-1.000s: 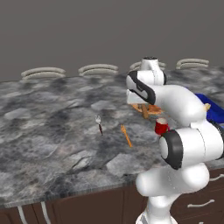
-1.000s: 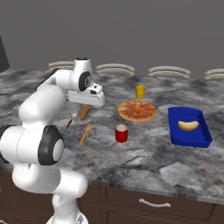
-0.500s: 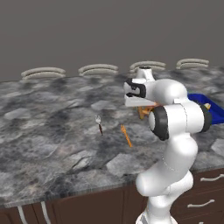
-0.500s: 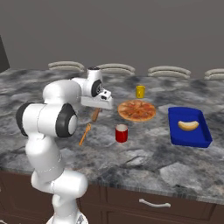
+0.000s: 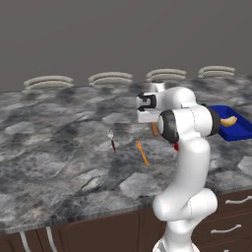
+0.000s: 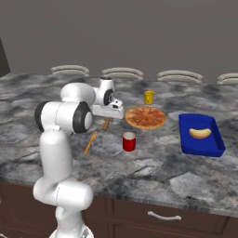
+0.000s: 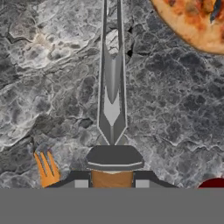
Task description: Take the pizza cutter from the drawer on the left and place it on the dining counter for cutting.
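Over the dining counter, just left of the pizza, the gripper is clamped on a brown-handled tool. Hand view: gripper jaws drawn in on the brown handle, with a long grey forked head running straight out ahead. I take this for the pizza cutter, wheel seen edge-on. The long axis lies across the pincer, head pointing away from it and out over the marbled stone. From the right base view the pizza cutter slants down below the hand. Whether its tip touches the stone I cannot tell. An orange fork, tines plain in the hand view, lies flat on the counter near the hand, apart from it. A red cup stands just beside. The coming move looks like a short lowering onto bare stone between fork and pizza, then release.
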